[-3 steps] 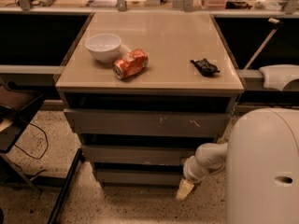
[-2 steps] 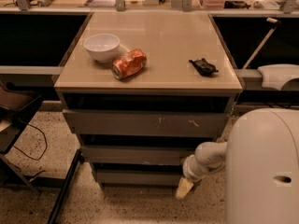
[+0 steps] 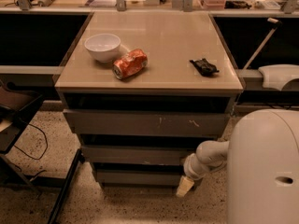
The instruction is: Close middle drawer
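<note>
Well, from the one camera view, the middle drawer (image 3: 133,154) stands slightly out under the scratched front (image 3: 145,123). The gripper (image 3: 185,187) hangs low right, its hold I cannot tell. I'd raise it and push the plain front squarely, near centre.

You face a workshop: speckled floor (image 3: 121,206), loose cable (image 3: 45,141), cluttered benches (image 3: 140,1). The gripper (image 3: 185,187) hangs low beside the drawer cabinet (image 3: 173,45).
</note>
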Tool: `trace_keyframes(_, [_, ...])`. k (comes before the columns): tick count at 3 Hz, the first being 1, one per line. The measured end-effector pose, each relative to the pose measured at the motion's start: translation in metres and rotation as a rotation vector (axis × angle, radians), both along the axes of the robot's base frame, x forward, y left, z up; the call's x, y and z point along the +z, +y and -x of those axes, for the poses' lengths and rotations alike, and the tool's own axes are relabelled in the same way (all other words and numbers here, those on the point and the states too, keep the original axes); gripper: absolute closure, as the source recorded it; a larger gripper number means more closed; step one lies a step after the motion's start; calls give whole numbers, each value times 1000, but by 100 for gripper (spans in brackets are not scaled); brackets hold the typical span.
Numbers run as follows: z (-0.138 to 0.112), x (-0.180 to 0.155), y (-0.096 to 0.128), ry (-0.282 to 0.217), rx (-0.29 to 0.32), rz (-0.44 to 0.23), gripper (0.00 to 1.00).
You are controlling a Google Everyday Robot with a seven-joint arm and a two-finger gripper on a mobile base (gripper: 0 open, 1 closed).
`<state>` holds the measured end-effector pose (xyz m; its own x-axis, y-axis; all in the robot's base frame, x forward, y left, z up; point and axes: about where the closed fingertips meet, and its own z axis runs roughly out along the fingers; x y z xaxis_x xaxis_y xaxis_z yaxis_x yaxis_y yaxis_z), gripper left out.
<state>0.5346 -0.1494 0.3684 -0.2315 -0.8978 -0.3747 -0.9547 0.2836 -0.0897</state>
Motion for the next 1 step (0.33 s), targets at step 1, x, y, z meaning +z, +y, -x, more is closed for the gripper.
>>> trace_keyframes(1, [0, 0, 0, 0, 0, 0, 0])
